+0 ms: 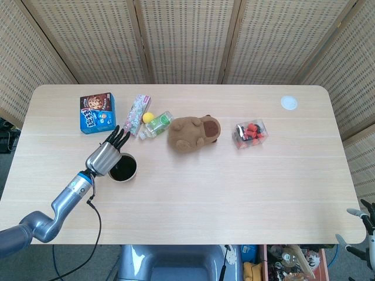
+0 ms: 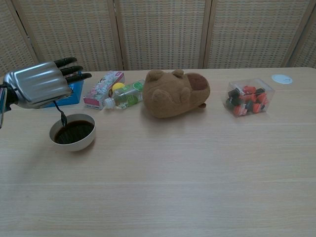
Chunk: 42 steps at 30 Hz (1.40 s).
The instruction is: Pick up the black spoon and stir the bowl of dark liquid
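My table (image 1: 193,199) lies bare along its near half, everything else lined up nearer the far edge: plush (image 2: 175,93), blue box (image 1: 97,113), bowl (image 2: 73,132). My left hand (image 2: 38,84) hovers over the bowl's left rim pinching the spoon (image 2: 61,115), whose tip hangs down just above the dark liquid. My right hand (image 1: 365,229) sits past the table's near right corner, fingers spread and holding nothing

light: bright, even | shadows: soft, faint | focus: sharp | glare: none
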Each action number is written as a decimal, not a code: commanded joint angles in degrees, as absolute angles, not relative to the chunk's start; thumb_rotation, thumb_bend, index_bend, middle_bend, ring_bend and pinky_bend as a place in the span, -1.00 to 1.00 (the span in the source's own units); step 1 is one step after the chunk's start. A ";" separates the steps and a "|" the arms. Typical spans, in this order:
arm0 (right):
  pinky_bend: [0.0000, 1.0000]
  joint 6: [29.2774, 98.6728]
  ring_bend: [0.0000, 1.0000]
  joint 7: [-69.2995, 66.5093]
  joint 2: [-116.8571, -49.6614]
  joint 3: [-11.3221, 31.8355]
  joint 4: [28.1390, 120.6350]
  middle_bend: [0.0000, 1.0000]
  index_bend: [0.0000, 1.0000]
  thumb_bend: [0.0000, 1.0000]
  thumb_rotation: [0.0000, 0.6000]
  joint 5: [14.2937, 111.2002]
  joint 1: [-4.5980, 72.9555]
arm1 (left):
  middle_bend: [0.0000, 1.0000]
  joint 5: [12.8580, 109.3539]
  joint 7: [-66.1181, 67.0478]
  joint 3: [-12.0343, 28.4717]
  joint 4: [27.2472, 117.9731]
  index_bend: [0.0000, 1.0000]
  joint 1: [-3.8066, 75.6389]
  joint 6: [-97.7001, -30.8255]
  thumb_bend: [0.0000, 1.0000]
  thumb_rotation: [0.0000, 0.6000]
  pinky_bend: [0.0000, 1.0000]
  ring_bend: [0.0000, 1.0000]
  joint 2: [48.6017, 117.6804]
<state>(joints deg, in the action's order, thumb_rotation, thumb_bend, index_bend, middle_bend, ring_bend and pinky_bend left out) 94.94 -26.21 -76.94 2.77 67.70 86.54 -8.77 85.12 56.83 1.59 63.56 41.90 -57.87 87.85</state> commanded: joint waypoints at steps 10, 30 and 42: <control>-0.53 94.62 -0.81 -27.20 -77.47 2.94 66.37 -0.57 -0.31 -0.40 1.00 85.91 -9.11 | -1.00 89.56 63.01 0.11 58.71 0.30 44.58 -57.92 -0.18 1.00 -1.00 -1.00 92.71; -0.53 94.48 -0.81 -27.97 -77.86 2.98 65.38 -0.58 -0.31 -0.40 1.00 85.74 -9.45 | -1.00 89.29 63.91 -1.06 55.44 0.30 42.19 -58.67 -0.18 1.00 -1.00 -1.00 96.74; -0.53 94.25 -0.81 -28.02 -77.94 3.04 65.20 -0.58 -0.31 -0.40 1.00 85.53 -9.58 | -1.00 87.18 63.52 1.28 52.46 0.30 42.77 -57.85 -0.18 1.00 -1.00 -1.00 98.74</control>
<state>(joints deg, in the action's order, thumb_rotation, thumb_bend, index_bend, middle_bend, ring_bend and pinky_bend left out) 94.25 -28.02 -77.93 3.04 65.20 85.53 -9.58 87.33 63.50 1.12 52.62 42.64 -57.97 98.59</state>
